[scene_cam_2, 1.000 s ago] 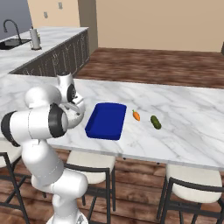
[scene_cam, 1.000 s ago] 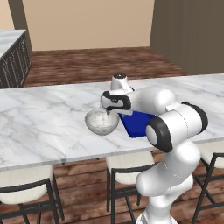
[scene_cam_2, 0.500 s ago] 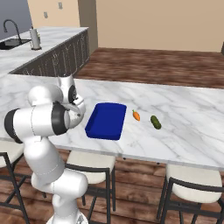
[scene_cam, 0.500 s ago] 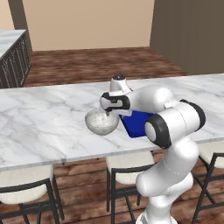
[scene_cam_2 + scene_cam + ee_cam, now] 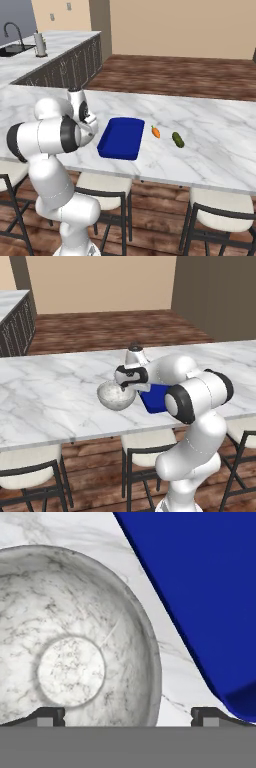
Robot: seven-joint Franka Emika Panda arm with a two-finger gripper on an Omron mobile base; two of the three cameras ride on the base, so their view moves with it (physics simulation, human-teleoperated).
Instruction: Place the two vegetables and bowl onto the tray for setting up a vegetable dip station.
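Nothing is on the tray [image 5: 120,137] yet: the bowl [image 5: 116,395], carrot piece [image 5: 156,132] and green piece [image 5: 177,139] sit on the bench [image 5: 210,125], while the gripper [image 5: 129,714] hangs over the bowl's rim, jaws spread, empty.

Marble counter [image 5: 45,401] spans mid-frame; stools [image 5: 215,220] along the bottom, wood floor [image 5: 105,331] and beige wall [image 5: 100,281] above, sink [image 5: 15,48] upper left.
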